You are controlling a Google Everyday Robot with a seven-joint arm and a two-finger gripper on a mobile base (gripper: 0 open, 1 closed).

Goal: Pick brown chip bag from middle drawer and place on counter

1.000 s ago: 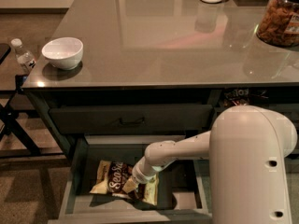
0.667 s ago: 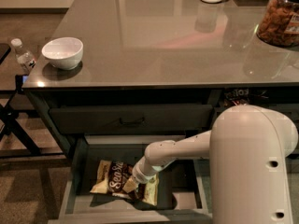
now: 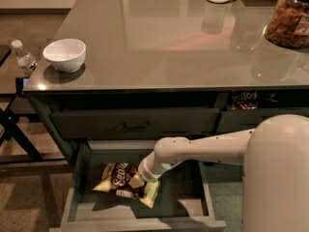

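You are early in this job. The middle drawer (image 3: 190,199) stands pulled out below the counter (image 3: 169,47), so the way in is open. The brown chip bag (image 3: 118,178) hangs from your tool just above the drawer floor, toward the left half, with its dark centre and white script facing up.

Your tool (image 3: 140,181) is down inside the drawer at the end of the white arm (image 3: 203,149), set against the right end of the bag. Its tip is against the crinkled foil, and it is closed on the bag. The bag looks to be raised a little off the floor rather than resting on it, so I judge that the pick is made.

Much is left to do. You have hold of the bag and need to go on lifting it clear of the drawer's walls and front panel. The bag must also pass the closed drawer with the handle (image 3: 135,124) just above, then go up to the counter and be released.

On the counter, a white bowl (image 3: 64,54) sits near the left corner and a jar of snacks (image 3: 288,18) at the far right. The glossy stretch between them looks the likely place to set the bag.
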